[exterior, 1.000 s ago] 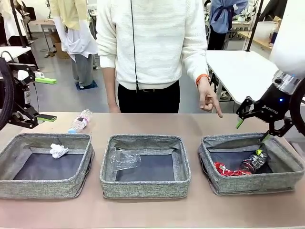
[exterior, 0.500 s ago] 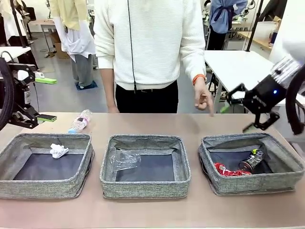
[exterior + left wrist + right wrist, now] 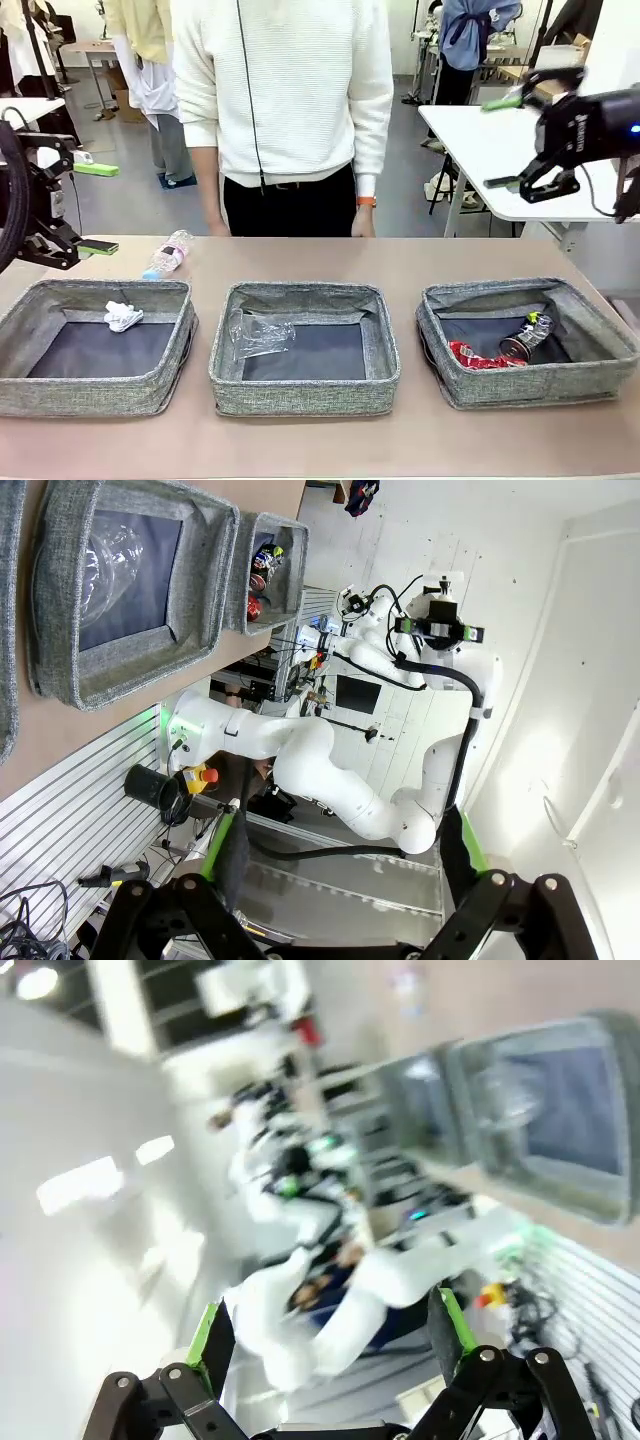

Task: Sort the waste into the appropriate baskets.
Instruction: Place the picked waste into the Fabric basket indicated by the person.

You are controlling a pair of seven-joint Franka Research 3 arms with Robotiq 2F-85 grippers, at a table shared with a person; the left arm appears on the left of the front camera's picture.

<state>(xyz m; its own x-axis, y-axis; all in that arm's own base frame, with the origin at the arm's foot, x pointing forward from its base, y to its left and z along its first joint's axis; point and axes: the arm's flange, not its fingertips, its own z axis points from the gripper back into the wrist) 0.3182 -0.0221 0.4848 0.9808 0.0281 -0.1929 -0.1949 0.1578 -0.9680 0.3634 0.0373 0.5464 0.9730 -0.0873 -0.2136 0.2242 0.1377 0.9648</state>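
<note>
Three grey woven baskets stand in a row: left (image 3: 95,392), middle (image 3: 300,392), right (image 3: 535,383). A white tissue wad (image 3: 123,316) lies in the left one and a crumpled clear bottle (image 3: 259,333) in the middle one. The right one holds a red dented can (image 3: 474,356) and a dark can (image 3: 524,338). Another clear bottle (image 3: 168,253) lies on the table behind the left basket. My right gripper (image 3: 506,141) hangs open and empty, high above the right basket. My left gripper (image 3: 98,208) stands open and empty at the far left, beside that bottle.
A person in a white sweater (image 3: 285,90) stands at the far edge, one hand (image 3: 364,218) hanging by the table. The left wrist view shows the middle basket (image 3: 150,665) and the right basket (image 3: 285,550) sideways. A white table (image 3: 480,140) stands behind, at the right.
My right gripper has risen from just over the right basket to well above it. The person's pointing hand has dropped back and the person has stepped to the left.
</note>
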